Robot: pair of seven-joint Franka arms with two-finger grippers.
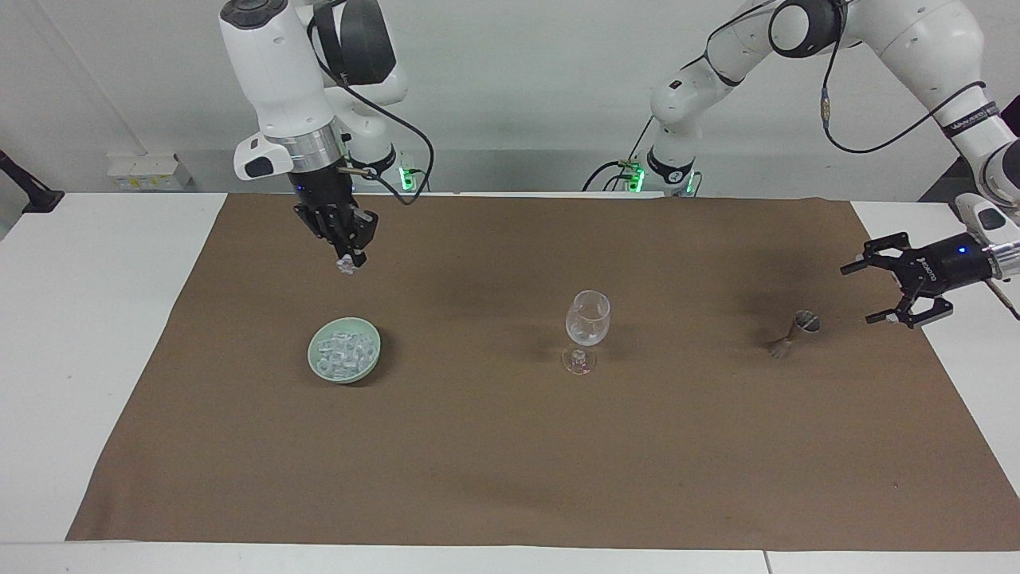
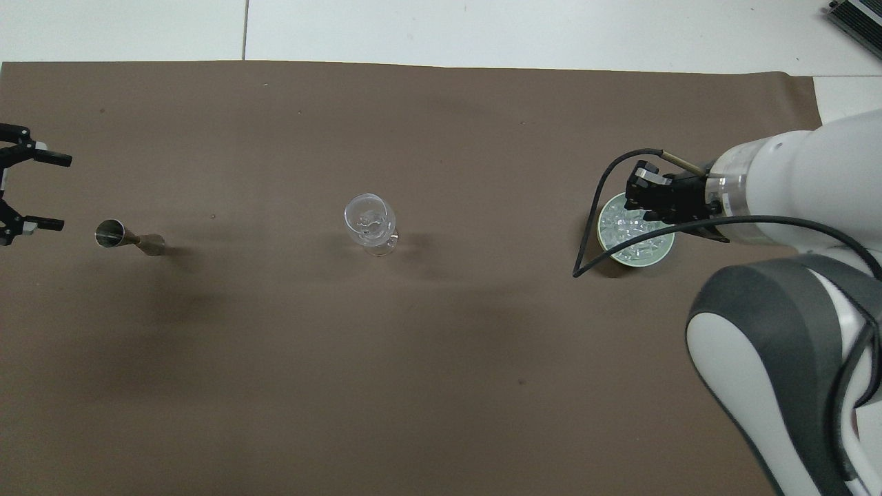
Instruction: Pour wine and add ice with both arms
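Right gripper (image 1: 347, 261) pinching one ice cube (image 1: 345, 267) above the mat near the bowl (image 1: 344, 349); slick, tiny, hard, best squeezed across flat faces. Left gripper (image 1: 890, 281) spread wide beside the jigger (image 1: 792, 332).

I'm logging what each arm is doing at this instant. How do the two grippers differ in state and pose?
The right gripper is shut on an ice cube and points down, raised near the pale green bowl. The left gripper is open and empty, raised and tilted beside the metal jigger, at the left arm's end of the table. Both are black and two-fingered.
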